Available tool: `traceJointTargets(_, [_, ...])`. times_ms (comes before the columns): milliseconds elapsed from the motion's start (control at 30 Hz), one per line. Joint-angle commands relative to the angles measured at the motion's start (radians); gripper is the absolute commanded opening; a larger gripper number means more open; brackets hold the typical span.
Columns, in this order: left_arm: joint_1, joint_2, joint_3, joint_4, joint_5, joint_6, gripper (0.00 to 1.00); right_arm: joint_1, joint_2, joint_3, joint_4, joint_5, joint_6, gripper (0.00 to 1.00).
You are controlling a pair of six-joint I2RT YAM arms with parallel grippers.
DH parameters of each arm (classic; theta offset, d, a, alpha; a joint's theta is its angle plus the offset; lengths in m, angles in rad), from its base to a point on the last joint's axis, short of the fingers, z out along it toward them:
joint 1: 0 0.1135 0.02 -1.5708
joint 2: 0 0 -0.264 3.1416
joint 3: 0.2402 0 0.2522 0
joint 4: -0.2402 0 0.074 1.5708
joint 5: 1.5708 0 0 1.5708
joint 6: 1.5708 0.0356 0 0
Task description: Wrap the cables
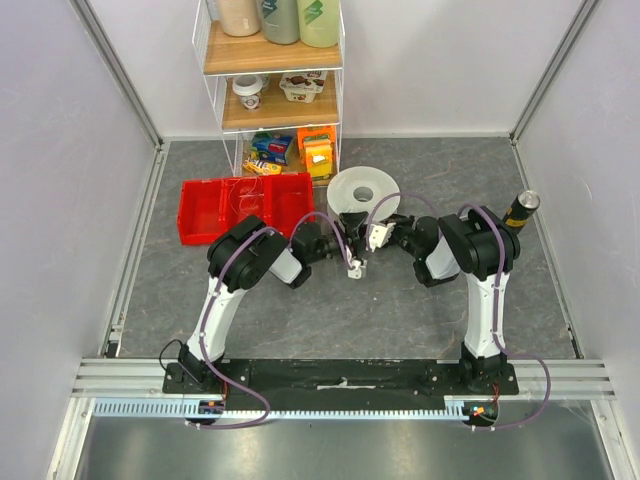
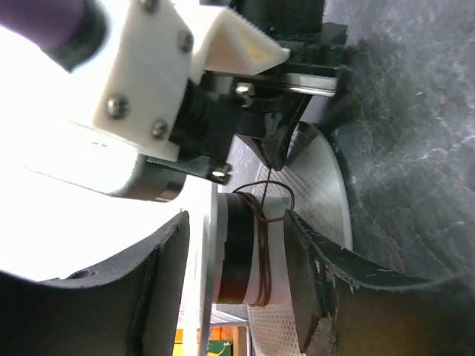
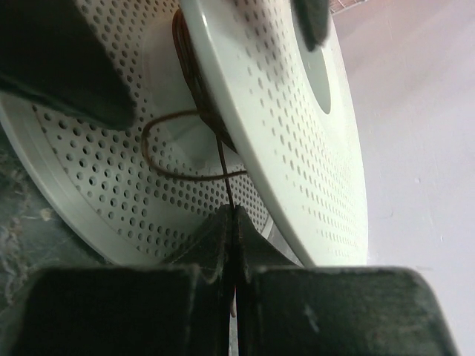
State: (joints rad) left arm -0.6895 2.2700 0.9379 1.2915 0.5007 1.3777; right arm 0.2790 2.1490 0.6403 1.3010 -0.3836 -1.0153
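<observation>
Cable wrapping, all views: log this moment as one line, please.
right hand: shut on cable at spool | left hand: open astride spool hub | cable: loose loop, few turns on hub

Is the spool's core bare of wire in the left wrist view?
No, several turns of thin brown wire circle the core of the spool.

spool point(image 3: 297, 148): perforated white plastic | cables point(image 2: 261, 259): fine brown wire | bins point(image 1: 200, 215): glossy red plastic
</observation>
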Motion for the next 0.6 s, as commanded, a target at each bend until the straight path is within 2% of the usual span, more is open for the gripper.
traceJointTargets(0, [-0.004,-0.027,-0.031,0.290,0.055,0.012,0.61,-0.012,0.055,0.030,0.454,0.048,0.027,0.00])
traceJointTargets(233, [0.001,-0.055,-0.093,0.292,0.059,0.023,0.63,-0.021,0.057,0.033,0.455,0.037,0.026,0.01])
traceJointTargets(433, [-0.001,-0.127,-0.172,0.302,0.075,0.021,0.64,-0.032,0.055,0.021,0.455,0.018,0.030,0.19])
traceJointTargets(567, [-0.001,-0.177,-0.232,0.318,0.107,0.017,0.64,-0.034,0.049,0.015,0.455,0.012,0.027,0.20])
